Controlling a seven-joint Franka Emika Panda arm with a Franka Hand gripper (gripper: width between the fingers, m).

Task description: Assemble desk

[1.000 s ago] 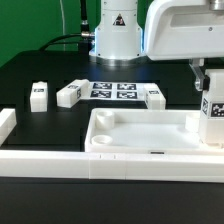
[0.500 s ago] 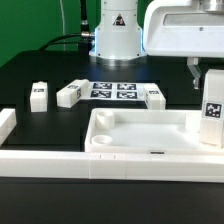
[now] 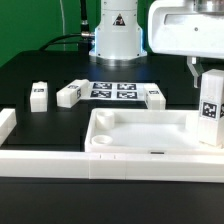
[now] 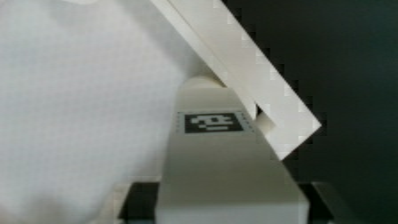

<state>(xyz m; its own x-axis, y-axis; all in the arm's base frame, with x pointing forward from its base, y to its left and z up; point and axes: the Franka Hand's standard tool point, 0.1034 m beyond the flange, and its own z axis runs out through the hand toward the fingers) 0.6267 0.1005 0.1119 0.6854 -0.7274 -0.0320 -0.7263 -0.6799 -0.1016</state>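
The white desk tabletop (image 3: 150, 128), a tray with a raised rim, lies at the front right of the black table. My gripper (image 3: 207, 78) hangs over its right end, shut on a square white leg (image 3: 209, 112) that stands upright with its tag facing out. In the wrist view that leg (image 4: 217, 150) sits between my dark fingers (image 4: 148, 200), and the tabletop's rim (image 4: 240, 60) runs slantwise beyond it. Three more legs lie behind the tabletop: one at the left (image 3: 38, 95), one beside it (image 3: 68, 94) and one at the right (image 3: 155, 97).
The marker board (image 3: 113, 90) lies flat between the loose legs. A long white border rail (image 3: 50, 160) runs along the front, with a side rail running back at the exterior view's left (image 3: 7, 122). The arm's base (image 3: 117, 35) stands behind the board.
The held leg has turned clearly in place. The loose legs and tabletop have not moved.
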